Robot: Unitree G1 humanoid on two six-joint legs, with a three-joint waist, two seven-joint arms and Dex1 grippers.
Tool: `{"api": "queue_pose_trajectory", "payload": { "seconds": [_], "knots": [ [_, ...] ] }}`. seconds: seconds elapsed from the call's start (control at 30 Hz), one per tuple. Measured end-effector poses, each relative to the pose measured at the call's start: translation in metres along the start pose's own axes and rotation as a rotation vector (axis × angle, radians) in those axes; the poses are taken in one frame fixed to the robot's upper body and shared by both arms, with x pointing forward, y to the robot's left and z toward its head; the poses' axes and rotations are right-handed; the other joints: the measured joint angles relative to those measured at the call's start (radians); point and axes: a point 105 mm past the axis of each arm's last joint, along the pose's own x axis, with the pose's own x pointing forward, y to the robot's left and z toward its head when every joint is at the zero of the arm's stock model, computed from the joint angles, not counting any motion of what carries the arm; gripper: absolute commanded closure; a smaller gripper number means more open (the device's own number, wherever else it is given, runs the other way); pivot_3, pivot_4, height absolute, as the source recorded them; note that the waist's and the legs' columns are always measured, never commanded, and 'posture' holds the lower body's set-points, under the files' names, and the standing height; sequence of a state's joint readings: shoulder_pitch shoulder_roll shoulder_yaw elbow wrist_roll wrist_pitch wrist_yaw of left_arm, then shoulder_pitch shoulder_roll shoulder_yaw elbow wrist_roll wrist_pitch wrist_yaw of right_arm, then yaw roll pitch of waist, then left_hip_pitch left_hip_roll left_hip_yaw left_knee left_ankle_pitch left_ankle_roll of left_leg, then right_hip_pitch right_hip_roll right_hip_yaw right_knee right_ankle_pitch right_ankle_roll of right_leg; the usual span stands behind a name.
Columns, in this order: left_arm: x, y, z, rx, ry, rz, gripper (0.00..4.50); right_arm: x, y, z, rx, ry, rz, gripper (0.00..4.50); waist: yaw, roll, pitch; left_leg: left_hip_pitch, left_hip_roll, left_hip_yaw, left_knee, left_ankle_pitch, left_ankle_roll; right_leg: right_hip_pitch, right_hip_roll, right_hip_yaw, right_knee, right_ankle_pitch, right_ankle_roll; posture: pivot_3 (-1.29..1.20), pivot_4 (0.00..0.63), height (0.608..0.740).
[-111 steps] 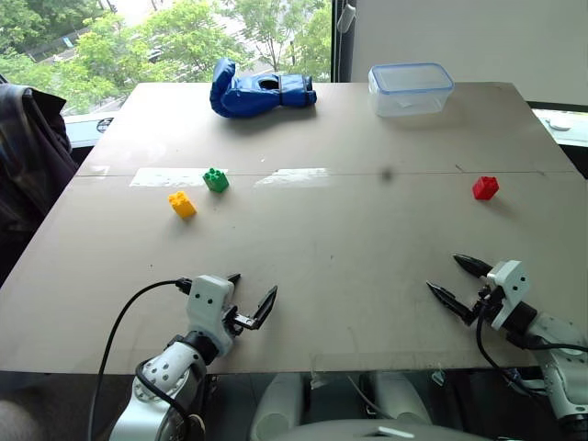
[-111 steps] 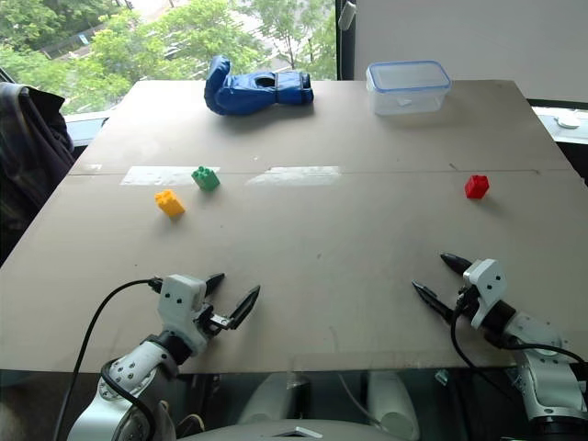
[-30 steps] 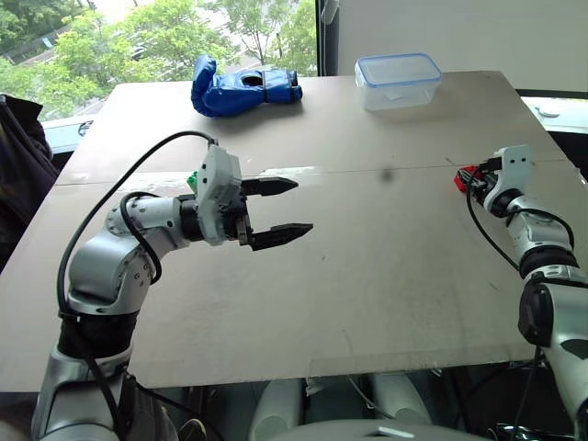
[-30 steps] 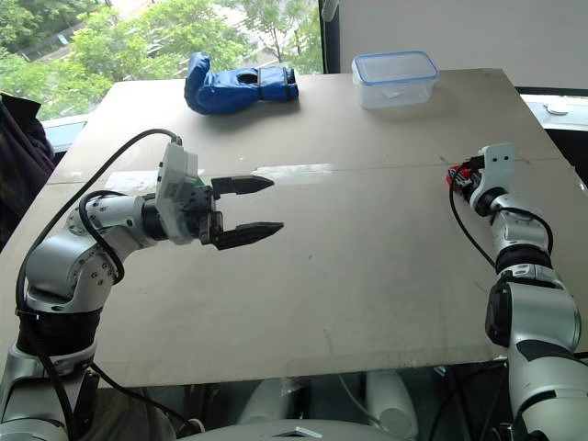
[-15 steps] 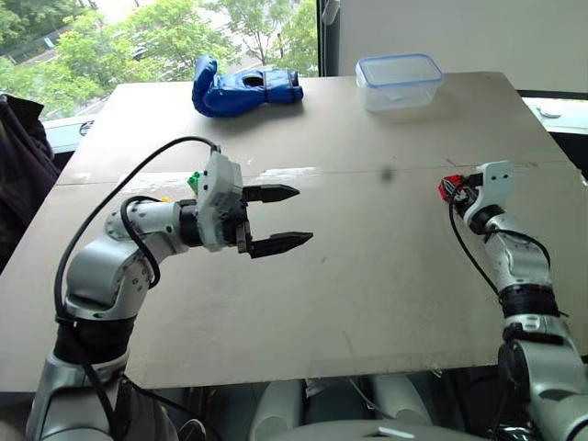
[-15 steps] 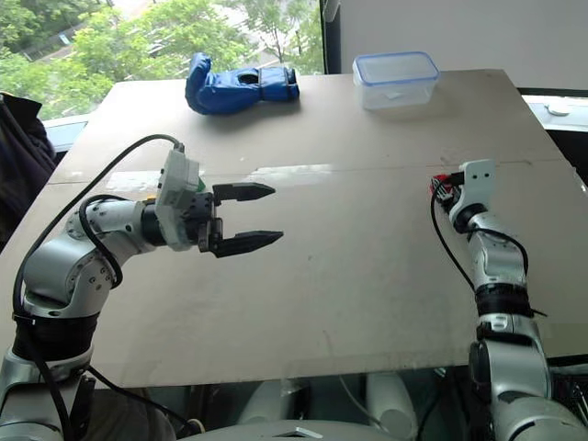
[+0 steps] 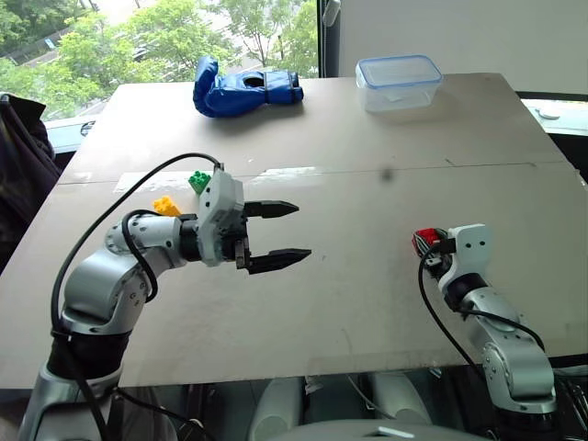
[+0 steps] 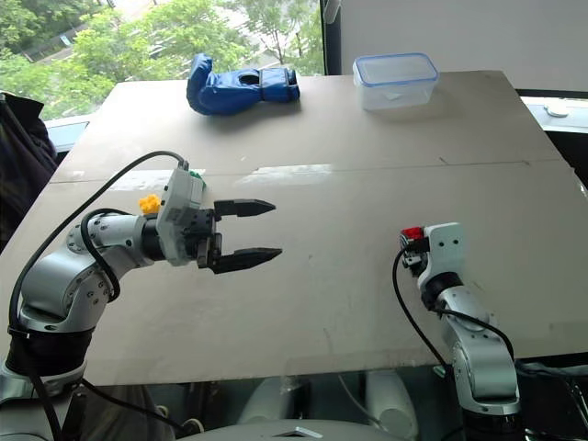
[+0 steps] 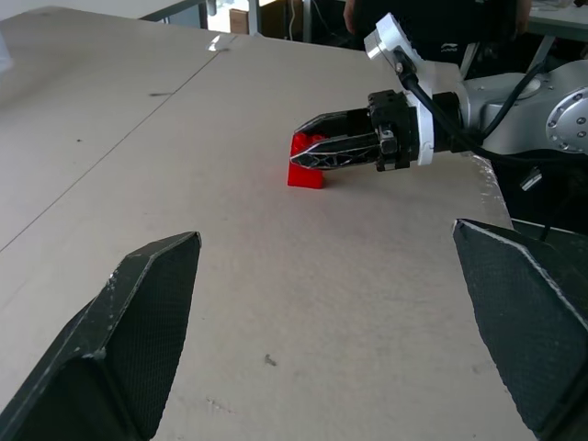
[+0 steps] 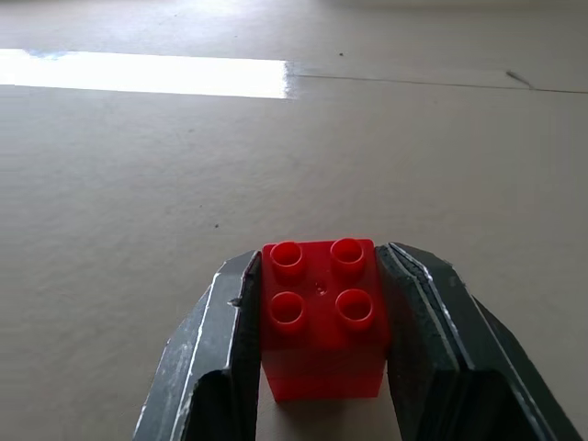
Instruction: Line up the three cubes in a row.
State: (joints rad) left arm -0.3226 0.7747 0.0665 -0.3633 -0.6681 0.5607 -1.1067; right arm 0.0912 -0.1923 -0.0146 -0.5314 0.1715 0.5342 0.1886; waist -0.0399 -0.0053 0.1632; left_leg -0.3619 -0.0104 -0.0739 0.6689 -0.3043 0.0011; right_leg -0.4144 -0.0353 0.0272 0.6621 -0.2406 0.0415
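My right gripper is shut on the red cube, one finger on each side and the studs up. In the left eye view this cube sits low over the table at the right, about midway between front and back. From the left wrist view the red cube looks to be at the table surface. My left gripper hovers open and level at centre-left, pointing right towards the red cube, with nothing between its fingers. Behind the left wrist lie the green cube and the yellow cube, close together.
A blue glove lies at the back left of the table and a clear plastic box at the back centre-right. A dark garment hangs off the left side. Bare board lies between the two grippers.
My right arm has drawn back towards me and to the left, carrying the red cube from farther back on the right. The left gripper has stayed open and almost in place.
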Motion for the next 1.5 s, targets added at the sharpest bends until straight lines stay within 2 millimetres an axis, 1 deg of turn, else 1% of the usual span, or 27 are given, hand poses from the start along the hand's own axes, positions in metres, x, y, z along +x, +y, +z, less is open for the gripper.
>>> {"api": "queue_pose_trajectory", "payload": {
  "seconds": [0.1, 0.3, 0.4, 0.7, 0.73, 0.8, 0.83, 0.87, 0.9, 0.93, 1.13, 1.3, 1.4, 1.5],
  "knots": [
    [0.000, -0.001, 0.000, 0.001, 0.002, -0.005, 0.00, -0.002, 0.005, -0.001, -0.006, 0.005, 0.015, 3.21, -0.002, 0.000, 0.000, 0.000, 0.000, 0.001, 0.000, 0.000, 0.000, 0.000, 0.000, 0.001, 0.000, 0.000, 0.000, 0.00, 0.150, 0.740],
    [0.000, -0.003, -0.001, 0.002, 0.009, -0.016, 0.00, 0.012, 0.012, 0.011, -0.021, -0.034, 0.016, 3.21, 0.000, 0.000, 0.000, 0.000, -0.002, 0.000, 0.000, 0.000, 0.000, 0.000, 0.000, 0.000, 0.000, 0.000, 0.000, 0.00, 0.150, 0.740],
    [0.000, -0.004, -0.002, -0.004, 0.012, -0.020, 0.00, 0.013, 0.012, 0.005, 0.002, -0.014, -0.009, 3.21, 0.002, 0.000, 0.000, -0.001, -0.002, -0.001, 0.000, 0.000, 0.000, 0.000, 0.000, -0.001, -0.002, 0.000, 0.000, 0.00, 0.150, 0.740],
    [-0.001, -0.006, -0.003, -0.002, 0.015, -0.037, 0.00, 0.012, 0.011, 0.002, 0.011, -0.008, -0.019, 3.21, 0.001, 0.000, 0.000, 0.000, -0.002, -0.001, 0.000, 0.000, 0.000, 0.000, 0.000, -0.001, -0.001, 0.000, 0.000, 0.00, 0.150, 0.740],
    [-0.001, -0.006, -0.003, -0.002, 0.016, -0.038, 0.00, 0.011, 0.011, 0.002, 0.011, -0.008, -0.019, 2.18, 0.001, 0.000, 0.000, -0.001, -0.002, -0.001, 0.000, 0.000, 0.000, 0.000, 0.000, -0.001, -0.001, 0.000, 0.000, 0.00, 0.150, 0.740],
    [-0.001, -0.007, -0.003, -0.002, 0.020, -0.046, 0.00, 0.010, 0.011, -0.002, 0.014, 0.008, -0.021, 1.41, 0.001, 0.000, 0.000, -0.001, -0.002, -0.001, 0.000, 0.000, 0.000, 0.000, 0.000, -0.001, -0.001, 0.000, 0.000, 0.00, 0.150, 0.740],
    [-0.001, -0.007, -0.003, -0.002, 0.022, -0.048, 0.00, 0.009, 0.011, -0.006, 0.017, 0.021, -0.021, 0.89, 0.001, 0.000, 0.000, -0.001, -0.002, -0.001, 0.000, 0.000, 0.000, 0.000, 0.000, -0.001, -0.001, 0.000, 0.000, 0.00, 0.150, 0.740],
    [-0.001, -0.007, -0.003, -0.001, 0.023, -0.049, 0.00, 0.008, 0.011, -0.007, 0.018, 0.025, -0.021, 0.69, 0.001, 0.000, 0.000, -0.001, -0.002, -0.001, 0.000, 0.000, 0.000, 0.000, 0.000, -0.001, -0.001, 0.000, 0.000, 0.00, 0.150, 0.740],
    [-0.001, -0.007, -0.003, -0.002, 0.023, -0.050, 0.00, 0.008, 0.011, -0.007, 0.018, 0.025, -0.020, 0.11, 0.001, 0.000, 0.000, 0.000, -0.002, -0.001, 0.000, 0.000, 0.000, 0.000, 0.000, -0.001, -0.001, 0.000, 0.000, 0.00, 0.150, 0.740],
    [-0.001, -0.007, -0.003, -0.002, 0.023, -0.052, 0.00, 0.008, 0.011, -0.007, 0.018, 0.025, -0.019, 0.01, 0.000, 0.000, 0.000, 0.000, -0.002, -0.001, 0.000, 0.000, 0.000, 0.000, 0.000, -0.001, -0.001, 0.000, 0.000, 0.00, 0.150, 0.740],
    [0.001, -0.008, -0.004, -0.003, 0.027, -0.063, 0.00, 0.008, 0.011, -0.007, 0.019, 0.025, -0.017, 0.01, 0.000, 0.000, 0.000, -0.001, -0.002, -0.001, 0.000, 0.000, 0.000, 0.000, 0.000, -0.001, -0.001, 0.000, 0.000, 0.00, 0.150, 0.740],
    [0.000, -0.008, -0.004, -0.004, 0.028, -0.056, 0.00, 0.000, 0.010, -0.012, 0.012, 0.029, 0.020, 0.01, 0.000, 0.000, 0.000, -0.001, -0.002, -0.001, 0.000, 0.000, 0.000, 0.000, 0.000, -0.001, -0.001, 0.000, 0.000, 0.00, 0.150, 0.740],
    [-0.001, -0.007, -0.006, -0.015, 0.025, -0.032, 0.00, -0.006, 0.004, -0.005, -0.009, -0.010, 0.061, 0.01, -0.001, 0.000, 0.000, 0.000, -0.002, -0.001, 0.000, 0.000, 0.000, 0.000, 0.000, 0.000, -0.001, 0.000, 0.000, 0.00, 0.150, 0.740],
    [-0.008, -0.004, -0.011, -0.041, 0.021, 0.032, 0.00, -0.015, -0.004, 0.012, -0.049, -0.076, 0.165, 0.01, -0.001, 0.000, 0.000, 0.000, -0.002, -0.001, 0.000, 0.000, 0.000, 0.000, 0.000, 0.000, -0.001, 0.000, 0.000, 0.00, 0.150, 0.740]
  ]
}}
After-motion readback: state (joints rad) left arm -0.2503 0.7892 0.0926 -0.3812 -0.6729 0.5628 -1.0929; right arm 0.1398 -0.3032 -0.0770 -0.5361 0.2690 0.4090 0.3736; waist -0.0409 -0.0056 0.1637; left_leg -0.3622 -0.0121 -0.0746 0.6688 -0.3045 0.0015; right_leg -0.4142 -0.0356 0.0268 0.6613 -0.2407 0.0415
